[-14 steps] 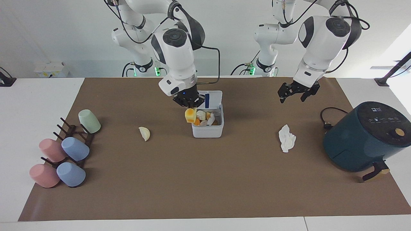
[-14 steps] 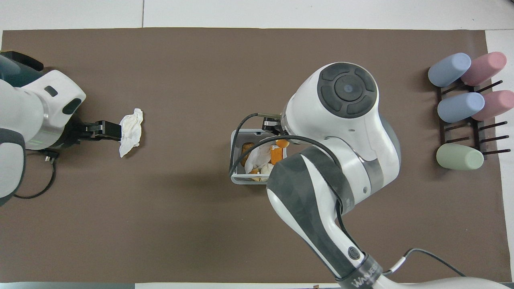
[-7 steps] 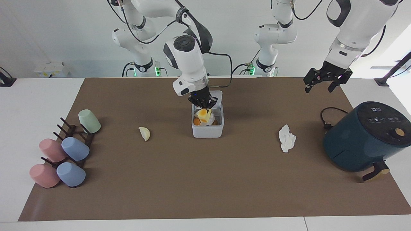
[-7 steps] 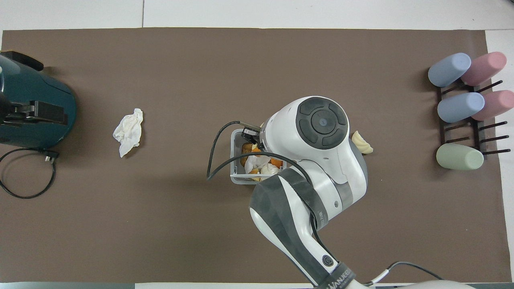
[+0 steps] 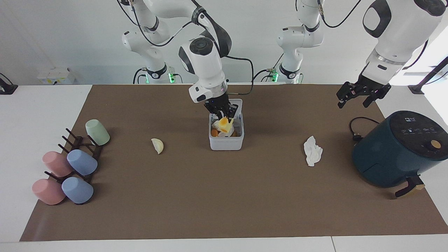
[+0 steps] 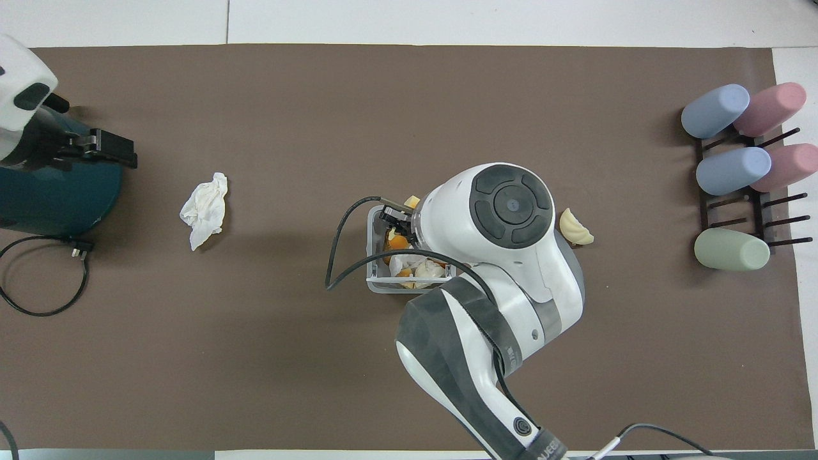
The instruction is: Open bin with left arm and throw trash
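The white-grey bin (image 5: 225, 143) stands open in the middle of the mat, its lid (image 5: 238, 104) upright on the side nearer the robots. It holds several scraps. My right gripper (image 5: 221, 114) is low over the bin's opening, and the yellow-orange chunk (image 5: 224, 123) sits just under its tips, sticking out of the bin. In the overhead view the right arm hides part of the bin (image 6: 374, 281). My left gripper (image 5: 362, 97) is open and empty, raised beside the air fryer. The cream wedge (image 5: 158, 145) and the white tissue (image 5: 312, 151) lie on the mat.
A dark teal air fryer (image 5: 395, 150) with its cord stands at the left arm's end. A rack of pastel cups (image 5: 70, 164) lies at the right arm's end. The tissue (image 6: 204, 209) lies between bin and fryer, the wedge (image 6: 576, 228) between bin and cups.
My right gripper carried the yellow-orange chunk from beside the bin to over its opening and down into it. My left gripper pulled away from above the tissue, up toward the air fryer.
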Action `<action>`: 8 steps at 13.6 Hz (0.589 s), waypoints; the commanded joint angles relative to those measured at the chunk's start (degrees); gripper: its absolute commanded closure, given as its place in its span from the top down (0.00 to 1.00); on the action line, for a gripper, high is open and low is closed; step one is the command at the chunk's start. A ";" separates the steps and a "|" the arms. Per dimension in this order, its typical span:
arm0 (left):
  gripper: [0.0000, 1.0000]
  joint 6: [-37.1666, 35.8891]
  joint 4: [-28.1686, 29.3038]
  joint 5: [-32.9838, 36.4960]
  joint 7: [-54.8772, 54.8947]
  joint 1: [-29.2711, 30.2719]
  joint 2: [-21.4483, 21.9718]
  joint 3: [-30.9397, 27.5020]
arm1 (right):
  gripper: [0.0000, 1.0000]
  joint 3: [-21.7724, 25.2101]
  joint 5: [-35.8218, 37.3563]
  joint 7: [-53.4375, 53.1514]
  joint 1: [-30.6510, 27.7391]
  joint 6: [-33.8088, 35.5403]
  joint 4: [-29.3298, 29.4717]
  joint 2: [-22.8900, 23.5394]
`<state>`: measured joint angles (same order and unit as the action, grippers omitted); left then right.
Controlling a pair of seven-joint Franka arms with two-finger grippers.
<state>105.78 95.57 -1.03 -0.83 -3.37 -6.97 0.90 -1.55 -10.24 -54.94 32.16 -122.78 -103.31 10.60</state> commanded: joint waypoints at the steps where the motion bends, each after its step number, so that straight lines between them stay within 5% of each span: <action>1: 1.00 10.37 10.30 0.77 0.83 -0.40 0.21 -0.11 | 0.53 0.06 -1.54 -1.04 0.18 -1.32 -1.63 -1.29; 8: 1.00 32.54 24.92 0.77 0.83 -2.25 -4.27 -0.02 | 0.47 0.14 -3.91 1.06 -0.78 -1.15 -1.12 -1.12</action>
<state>133.55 117.19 -1.03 -0.54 -4.56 -11.15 1.35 -1.49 -12.70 -55.00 32.09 -122.86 -103.78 10.51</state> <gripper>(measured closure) 0.000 0.524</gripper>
